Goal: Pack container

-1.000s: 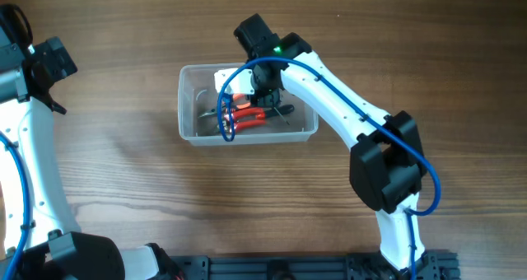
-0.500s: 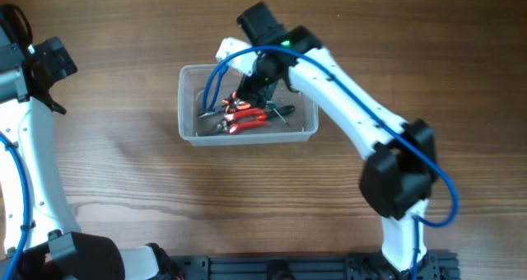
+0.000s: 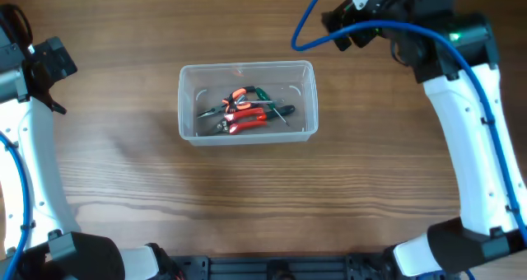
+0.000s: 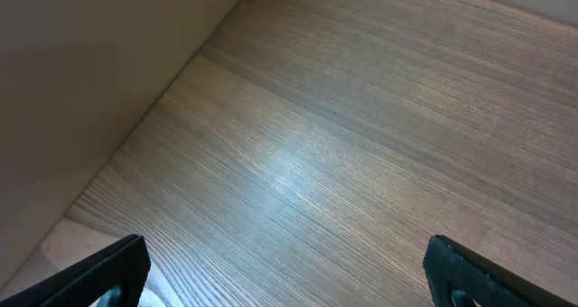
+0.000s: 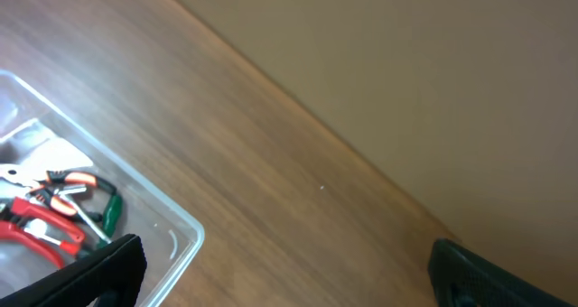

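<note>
Two arms: both well apart from container, neither touching it. Judged: kept off so nothing snags the tub.
Container: flat on table, open top up, so tools can go straight down into it.
Contents: hand tools bunched mid-container and overlapping. These are red-handled pliers, an orange-handled pair and a green-handled piece. Bare floor left at both ends of container.
R gripper: beyond container's far-right corner, raised. Wrist cam shows jaws spread wide w/ nothing between them, so it is empty. Container corner and tools sit at lower left of that view.
L gripper: far left of container, jaws spread wide over bare wood, empty. Container not in its view.
Status: judged, packing at or near done, since no tool shows outside container in overhead.
Risk: low, as tools lie below container rim.
</note>
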Robot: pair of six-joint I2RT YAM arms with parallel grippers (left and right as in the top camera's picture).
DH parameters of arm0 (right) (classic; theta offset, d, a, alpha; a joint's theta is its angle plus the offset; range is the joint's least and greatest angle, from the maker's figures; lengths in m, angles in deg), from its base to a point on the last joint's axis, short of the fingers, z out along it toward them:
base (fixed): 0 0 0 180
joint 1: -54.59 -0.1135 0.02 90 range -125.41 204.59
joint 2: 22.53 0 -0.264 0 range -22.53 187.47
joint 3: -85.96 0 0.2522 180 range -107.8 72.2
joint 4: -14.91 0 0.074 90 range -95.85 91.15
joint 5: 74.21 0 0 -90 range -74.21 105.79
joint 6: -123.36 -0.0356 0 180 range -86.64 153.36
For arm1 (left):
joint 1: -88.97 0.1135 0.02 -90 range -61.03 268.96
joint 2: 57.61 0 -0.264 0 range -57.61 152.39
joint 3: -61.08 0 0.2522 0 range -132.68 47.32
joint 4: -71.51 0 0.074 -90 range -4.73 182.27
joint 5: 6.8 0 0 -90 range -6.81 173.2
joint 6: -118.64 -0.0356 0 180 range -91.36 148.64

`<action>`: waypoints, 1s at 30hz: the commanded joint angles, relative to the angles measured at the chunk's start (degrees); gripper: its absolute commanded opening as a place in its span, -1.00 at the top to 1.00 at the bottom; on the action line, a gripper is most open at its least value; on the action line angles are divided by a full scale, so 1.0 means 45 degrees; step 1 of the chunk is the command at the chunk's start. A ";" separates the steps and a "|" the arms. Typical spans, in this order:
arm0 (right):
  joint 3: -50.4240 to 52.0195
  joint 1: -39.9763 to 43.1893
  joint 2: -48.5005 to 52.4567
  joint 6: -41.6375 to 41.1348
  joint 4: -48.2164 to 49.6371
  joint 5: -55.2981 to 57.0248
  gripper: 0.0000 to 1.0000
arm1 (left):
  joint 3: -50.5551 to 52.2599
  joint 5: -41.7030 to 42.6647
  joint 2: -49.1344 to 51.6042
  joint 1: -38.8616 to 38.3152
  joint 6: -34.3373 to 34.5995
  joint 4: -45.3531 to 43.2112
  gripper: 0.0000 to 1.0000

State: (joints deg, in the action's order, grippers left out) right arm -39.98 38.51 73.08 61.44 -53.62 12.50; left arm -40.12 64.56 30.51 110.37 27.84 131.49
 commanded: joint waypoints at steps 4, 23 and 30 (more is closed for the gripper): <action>0.0034 -0.0170 0.0039 -0.3143 0.0466 -0.1166 -0.99 | -0.0097 -0.0112 0.0087 0.0053 -0.0010 -0.0039 -1.00; 0.0024 0.0588 -0.4619 -0.3283 0.1549 0.0831 -0.99 | -0.0097 -0.0112 0.0087 0.0053 -0.0010 -0.0039 -0.99; 0.2069 0.2759 -0.8102 -0.3317 0.1919 0.0442 -1.00 | -0.0097 -0.0112 0.0087 0.0053 -0.0010 -0.0034 -1.00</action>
State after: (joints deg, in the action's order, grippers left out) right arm -35.61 47.21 43.00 47.47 -46.60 14.38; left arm -40.12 64.56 30.51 110.37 27.84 131.47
